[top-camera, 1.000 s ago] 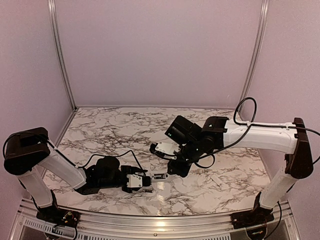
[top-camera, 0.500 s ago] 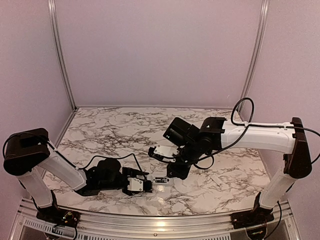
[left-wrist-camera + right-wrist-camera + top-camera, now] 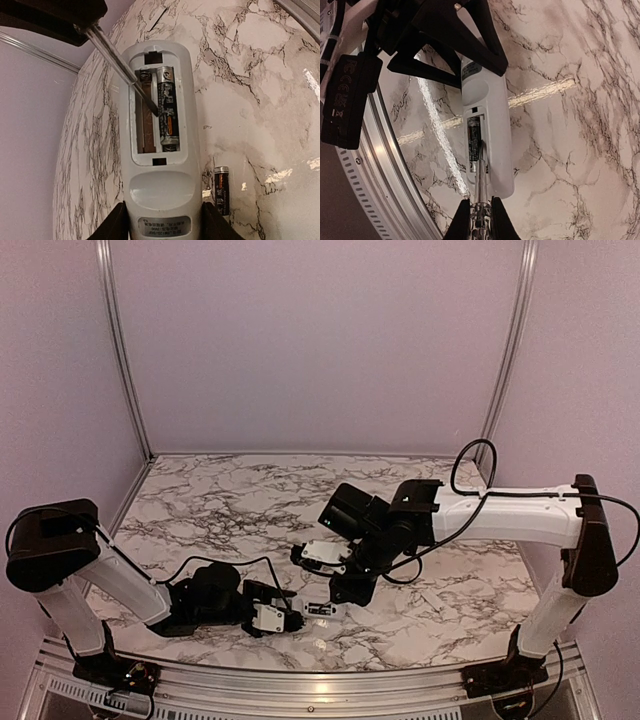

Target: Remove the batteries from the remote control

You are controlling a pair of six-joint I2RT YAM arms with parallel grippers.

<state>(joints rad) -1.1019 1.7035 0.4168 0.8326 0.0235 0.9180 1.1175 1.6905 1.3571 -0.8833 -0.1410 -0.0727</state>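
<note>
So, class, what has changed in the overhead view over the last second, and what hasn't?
The left gripper carried the remote control toward the near edge of the table; the right gripper followed, nearer, with its stick. Unchanged: left jaws shut on the remote control, right jaws on the stick.

Cropping, covering and blurring around the remote control (image 3: 160, 150)

Cutting off the remote control's near end, and all but the fingertips (image 3: 114, 226) of the left gripper (image 3: 162, 221), at the bottom edge of the left wrist view; blurring the print on the label (image 3: 160, 227) past reading; running the stick (image 3: 112, 55) up into a dark, out-of-focus block at the top-left corner. Burying the remote control's held end under the left gripper's black frame in the right wrist view, cropping the right gripper (image 3: 481, 215) to its fingertips (image 3: 462, 222) at the bottom edge, and covering the near end of the battery bay (image 3: 475, 145) with the stick. Shrinking the remote control and the stick in the top view until too small to tell apart.
</note>
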